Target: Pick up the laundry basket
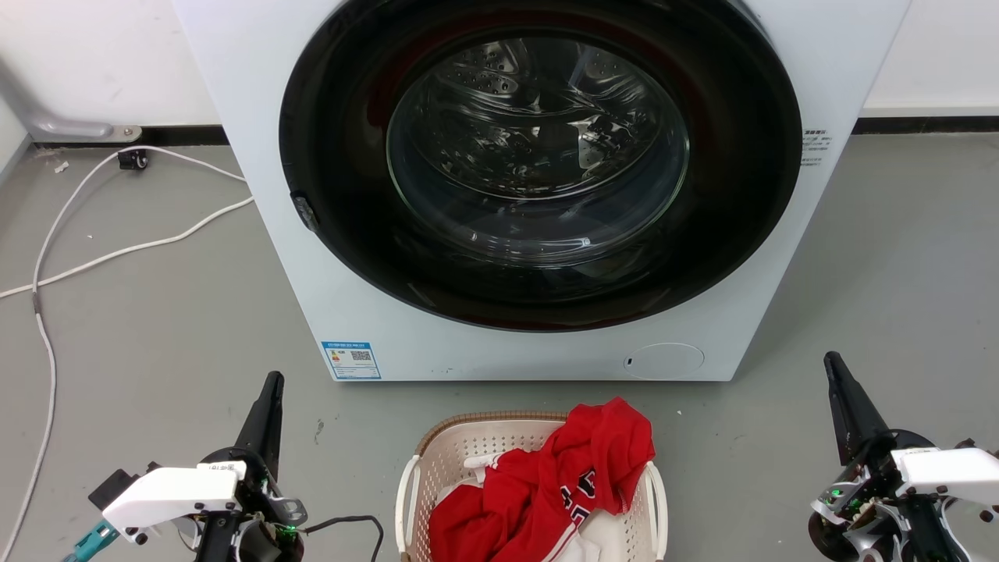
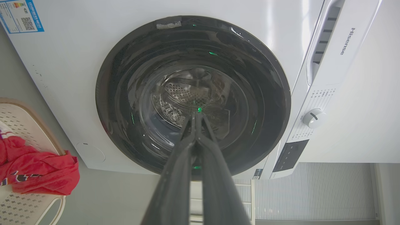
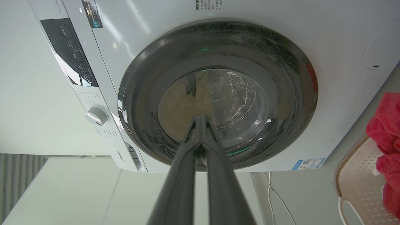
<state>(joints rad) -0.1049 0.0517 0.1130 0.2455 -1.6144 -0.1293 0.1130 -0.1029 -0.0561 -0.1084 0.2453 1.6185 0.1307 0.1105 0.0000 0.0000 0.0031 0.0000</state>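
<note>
The grey floor (image 1: 156, 328) is running up to a white washer (image 1: 257, 195), whose round dark door (image 1: 538, 156) is sitting closed against its front. A white cable (image 1: 117, 251) is trailing across the floor on the robot's left. The laundry basket (image 1: 460, 449) is standing on the floor just in front of the washer, below the door and between the two arms. A red garment (image 1: 562, 476) is spilling over its far right rim, with something white lying under it. The left gripper (image 1: 273, 382) is hovering off the basket's left side, its fingers pressed together and pointing at the washer. The right gripper (image 1: 833, 365) is hanging well to the basket's right, its fingers likewise closed on nothing. Neither is touching the basket.
</note>
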